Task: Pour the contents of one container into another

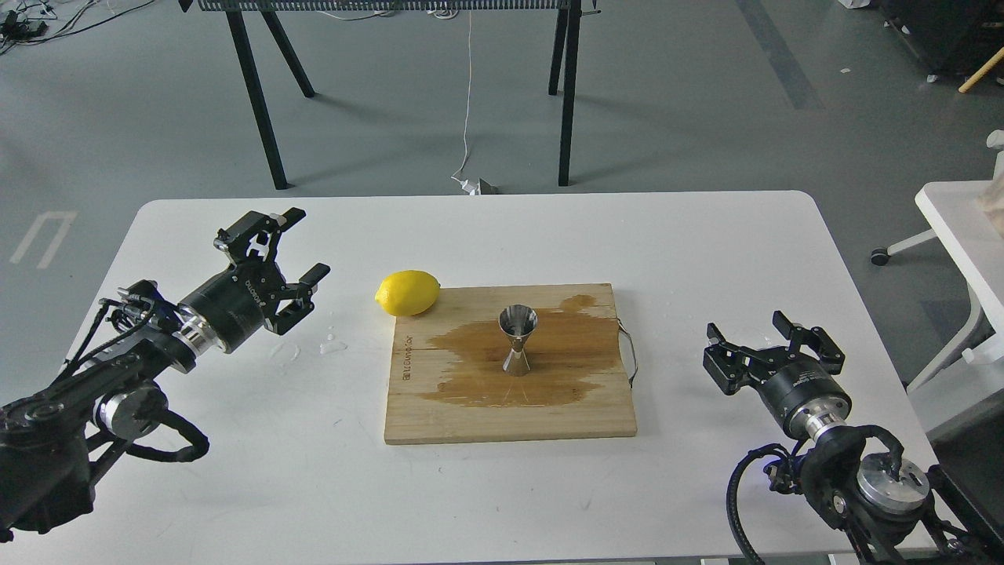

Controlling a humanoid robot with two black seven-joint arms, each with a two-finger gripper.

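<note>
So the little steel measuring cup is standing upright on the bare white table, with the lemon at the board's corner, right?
Not quite. The head view shows the steel measuring cup standing upright on the wooden board, in the middle of a dark wet patch, not on the bare white table. The lemon is at the board's corner, as you said.

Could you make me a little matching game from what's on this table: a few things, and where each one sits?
Things:
1. lemon
2. jigger
3. left claw
4. right claw

Places:
A. upright on the wet stain of the wooden board
B. open, above the table's right side
C. at the board's far left corner
D. open, left of the lemon

Pairs: 1-C, 2-A, 3-D, 4-B
</note>
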